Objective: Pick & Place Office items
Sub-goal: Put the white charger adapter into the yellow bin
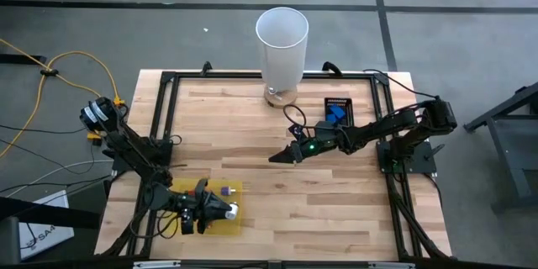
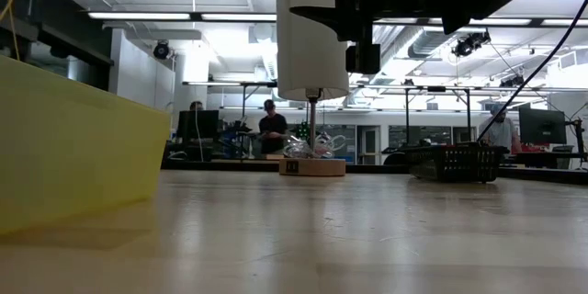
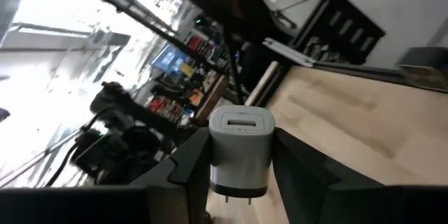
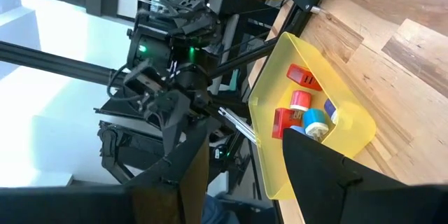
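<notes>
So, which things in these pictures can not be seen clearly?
- High view: the left gripper covers most of the yellow bin; its contents are too small to name.
- High view: the blue items in the black tray are too small to identify.
- Low view: the yellow bin's wall hides its inside.

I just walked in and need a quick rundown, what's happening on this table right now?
The left gripper is holding a small grey-and-white plug-in charger between its fingers, over the yellow bin at the table's near left. That bin already holds several small red and blue office items. The right gripper hangs open above the middle of the table, holding nothing. A tall white cylinder and a small black tray stand at the far side.
</notes>
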Available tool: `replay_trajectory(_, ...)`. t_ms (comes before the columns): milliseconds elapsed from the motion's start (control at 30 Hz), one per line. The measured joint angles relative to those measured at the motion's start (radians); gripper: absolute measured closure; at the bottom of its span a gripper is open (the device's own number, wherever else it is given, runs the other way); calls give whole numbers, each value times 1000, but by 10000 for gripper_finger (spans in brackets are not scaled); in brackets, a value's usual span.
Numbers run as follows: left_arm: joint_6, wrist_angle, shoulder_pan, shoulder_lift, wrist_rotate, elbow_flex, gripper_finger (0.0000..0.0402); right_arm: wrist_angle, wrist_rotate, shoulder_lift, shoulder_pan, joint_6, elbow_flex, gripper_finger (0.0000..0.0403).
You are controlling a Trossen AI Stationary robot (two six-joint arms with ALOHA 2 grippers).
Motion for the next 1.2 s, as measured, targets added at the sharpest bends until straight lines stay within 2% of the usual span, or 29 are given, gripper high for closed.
replay_trajectory(133,-45,-17,47,-24,4,0,275,0,0,0,0,0,0,233)
replay_trajectory(267,-162,-103,84,-51,-5,0,275,0,0,0,0,0,0,233)
replay_trajectory(400,-267,-183,82,-79,-56,0,275,0,0,0,0,0,0,233)
replay_trajectory(533,-307,-201,37,-98,-174,4,275,0,0,0,0,0,0,233)
replay_trajectory(733,-309,-214,-71,-107,-477,52,275,-1,0,0,0,0,0,233)
replay_trajectory(833,-317,-215,-112,-107,-580,62,275,-1,0,0,0,0,0,233)
replay_trajectory(1033,-421,-244,-160,-93,-710,63,275,-1,0,0,0,0,0,233)
replay_trajectory(1200,-492,-246,-178,-63,-750,63,275,-1,0,0,0,0,0,233)
